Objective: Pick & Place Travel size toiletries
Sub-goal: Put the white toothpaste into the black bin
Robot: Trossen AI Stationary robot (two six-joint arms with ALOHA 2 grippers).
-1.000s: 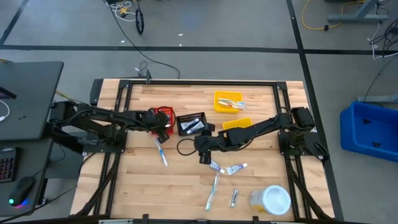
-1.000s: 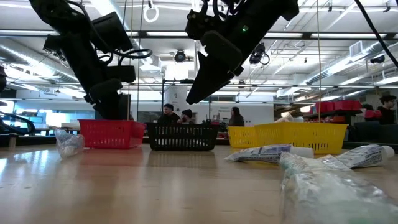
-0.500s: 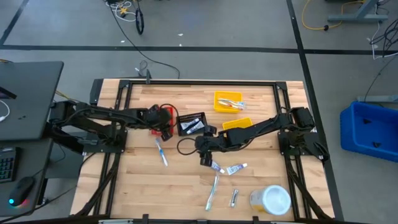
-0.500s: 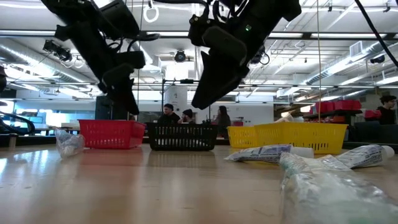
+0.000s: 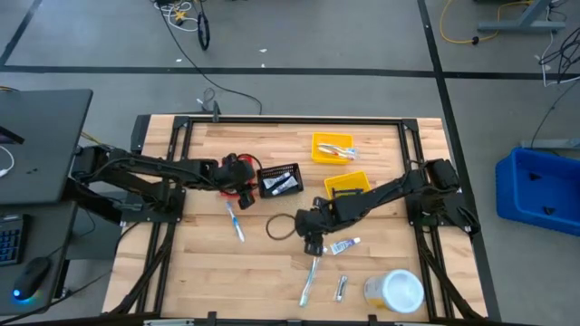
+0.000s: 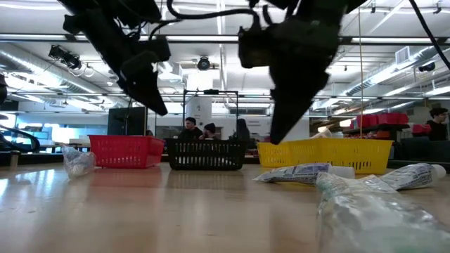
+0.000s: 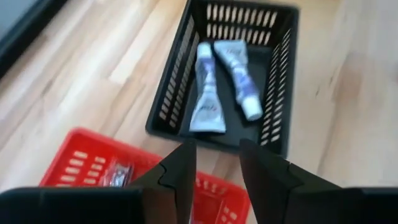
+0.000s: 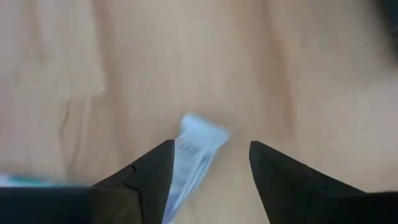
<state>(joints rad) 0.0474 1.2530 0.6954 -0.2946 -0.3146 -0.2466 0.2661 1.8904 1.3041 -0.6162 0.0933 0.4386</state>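
My right gripper (image 5: 313,239) hangs open over the table's middle. In the right wrist view its fingers (image 8: 152,168) stand either side of a white-and-blue mini tube (image 8: 196,148) lying on the wood; I cannot tell whether they touch it. Beside it lie another tube (image 5: 343,245), a toothbrush (image 5: 309,281) and a small stick (image 5: 342,288). A blue toothbrush (image 5: 235,220) lies farther left. My left gripper (image 5: 243,178) is open above the red bin (image 7: 87,165), which holds a sachet (image 7: 115,174). Two tubes (image 7: 208,93) lie in the black bin (image 5: 279,180).
Two yellow bins (image 5: 332,148) (image 5: 347,185) stand behind my right arm. The big jar with a white lid (image 5: 396,292) lies near the near-right corner. A black cable loop (image 5: 279,226) trails beside the right gripper. People sit in the room beyond the table (image 6: 190,128).
My right gripper has moved toward the near edge and to the right, coming down over the mini tube, still open. My left gripper has risen a little and shifted right, from the red bin toward the black bin.
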